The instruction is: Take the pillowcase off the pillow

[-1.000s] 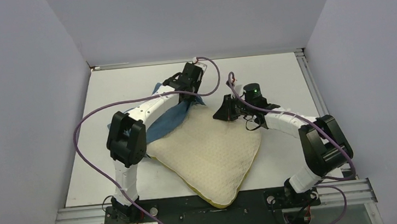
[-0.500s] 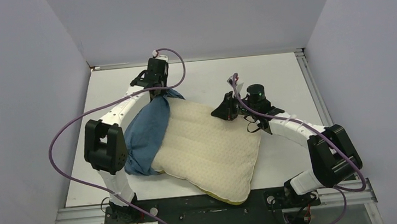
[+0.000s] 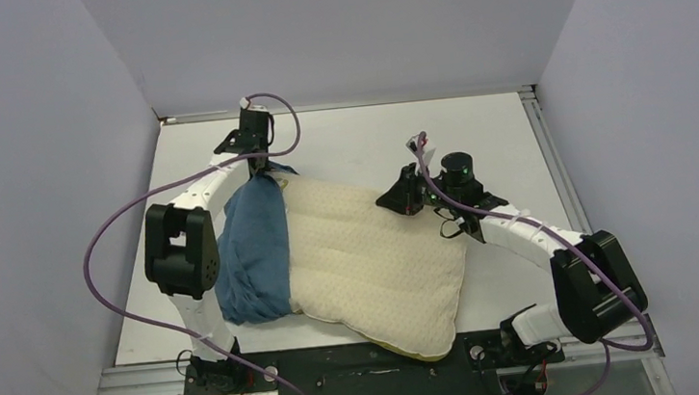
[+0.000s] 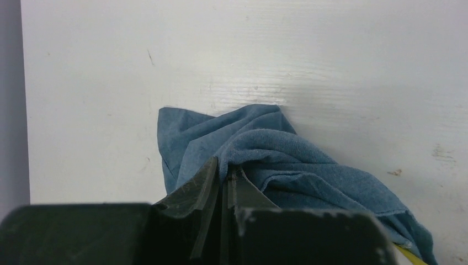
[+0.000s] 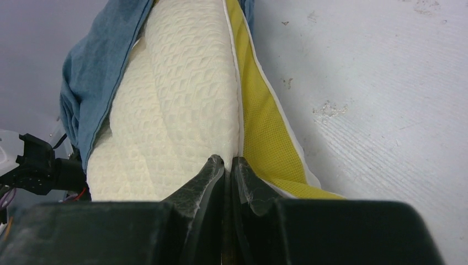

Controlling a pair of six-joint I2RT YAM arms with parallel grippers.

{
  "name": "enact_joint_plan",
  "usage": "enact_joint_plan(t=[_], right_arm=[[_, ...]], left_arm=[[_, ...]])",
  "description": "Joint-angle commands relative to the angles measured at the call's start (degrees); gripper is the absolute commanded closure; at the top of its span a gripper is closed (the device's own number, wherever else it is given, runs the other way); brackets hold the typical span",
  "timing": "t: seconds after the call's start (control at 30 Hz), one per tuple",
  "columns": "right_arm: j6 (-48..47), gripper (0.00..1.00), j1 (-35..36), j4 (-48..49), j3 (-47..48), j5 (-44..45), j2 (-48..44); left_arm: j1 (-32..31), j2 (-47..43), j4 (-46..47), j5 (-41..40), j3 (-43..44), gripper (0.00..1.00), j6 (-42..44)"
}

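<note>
1. The pillow (image 3: pixel 370 253) is held partly up off the table (image 3: pixel 484 131) with its cream quilted top up. Its mustard edge shows along its far-right side.
2. The pillowcase (image 3: pixel 253 255) is bunched in a long heap against the pillow's left side. Nearly all of the pillow's top is bare, and I cannot tell whether the left edge sits inside the cloth.
3. The left gripper (image 4: pixel 223 172) is at the pillow's far-left corner, its jaws pressed together on a fold of the blue cloth.
4. The right gripper (image 5: pixel 227 161) is at the pillow's far-right edge. Its jaws are closed on the seam where the cream top meets the mustard edge.
5. The cloth looks light, limp and quick to wrinkle. It likely stretches and slides, and a thin fold may slip free, so a thick fold or hem suits better.
6. The pillow looks plump and squashy, and only its seam or a corner offers a bite. It probably drags along with the cloth unless it is anchored.
</note>
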Motion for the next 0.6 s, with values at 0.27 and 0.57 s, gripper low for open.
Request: enact_joint_plan(t=[0.27, 0.57], right_arm=[[6.5, 0.95, -9.5, 8.2, -5.4, 4.2, -8.3], [14.3, 0.95, -17.7, 16.2, -12.0, 5.0, -12.8]], left_arm=[[6.5, 5.2, 4.0, -6.5, -1.2, 1.0, -0.2], [6.7, 5.2, 3.6, -6.7, -0.7, 1.0, -0.3]])
